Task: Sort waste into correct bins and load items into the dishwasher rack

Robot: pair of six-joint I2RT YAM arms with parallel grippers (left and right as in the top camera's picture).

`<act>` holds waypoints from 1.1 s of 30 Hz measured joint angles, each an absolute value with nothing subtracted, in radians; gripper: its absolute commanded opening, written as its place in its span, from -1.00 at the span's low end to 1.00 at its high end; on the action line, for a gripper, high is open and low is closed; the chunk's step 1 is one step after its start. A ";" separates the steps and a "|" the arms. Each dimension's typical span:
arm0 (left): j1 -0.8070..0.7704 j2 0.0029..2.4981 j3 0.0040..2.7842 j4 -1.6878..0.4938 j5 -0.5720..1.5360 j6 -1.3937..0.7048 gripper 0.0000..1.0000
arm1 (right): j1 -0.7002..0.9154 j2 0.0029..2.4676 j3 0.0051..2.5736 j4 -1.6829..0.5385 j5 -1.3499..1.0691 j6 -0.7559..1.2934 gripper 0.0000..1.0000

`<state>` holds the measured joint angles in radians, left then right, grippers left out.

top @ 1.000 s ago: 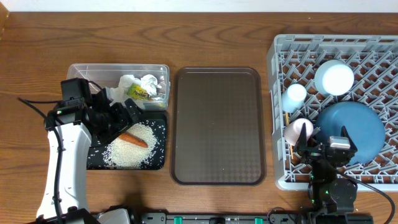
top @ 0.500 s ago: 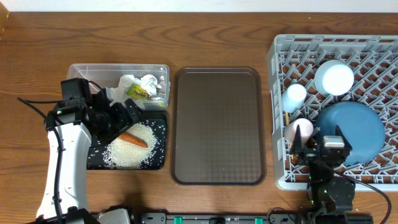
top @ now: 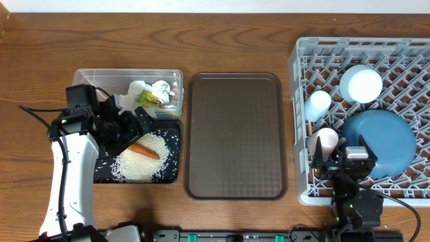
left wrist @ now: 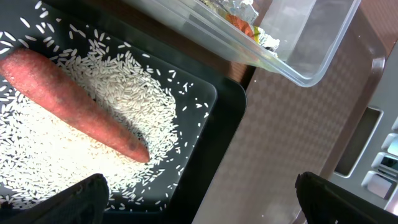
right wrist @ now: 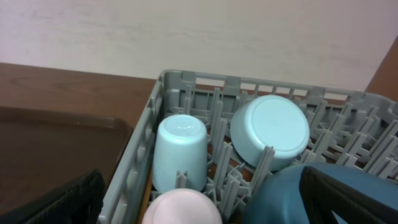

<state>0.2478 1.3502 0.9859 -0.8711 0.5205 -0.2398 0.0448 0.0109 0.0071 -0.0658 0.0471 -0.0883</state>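
Atop grainy white rice [left wrist: 124, 87] lies a tapered, seemingly smooth carrot [left wrist: 68, 102].

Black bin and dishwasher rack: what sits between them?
Only the brown serving tray, lying flat on the wooden table; the overhead view shows it.

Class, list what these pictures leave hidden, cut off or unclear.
- Black bin: overhead, upper left part hidden under the left arm.
- Carrot: left wrist view, thick end cut off by the left edge.
- Pink cup: right wrist view, cut off by the bottom edge.
- Blue plate: overhead, lower left rim hidden by the right arm.
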 measured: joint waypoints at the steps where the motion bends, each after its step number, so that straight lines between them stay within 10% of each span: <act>1: 0.248 1.350 0.986 -0.871 0.521 -0.240 0.98 | 0.045 0.011 0.007 -0.066 0.044 -0.088 0.99; 33: 0.248 1.350 0.986 -0.871 0.521 -0.240 0.98 | 0.048 0.011 0.007 -0.067 0.033 -0.089 0.99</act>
<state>0.2478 1.3502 0.9859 -0.8711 0.5205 -0.2398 0.0483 0.0109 0.0071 -0.0669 0.0330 -0.0887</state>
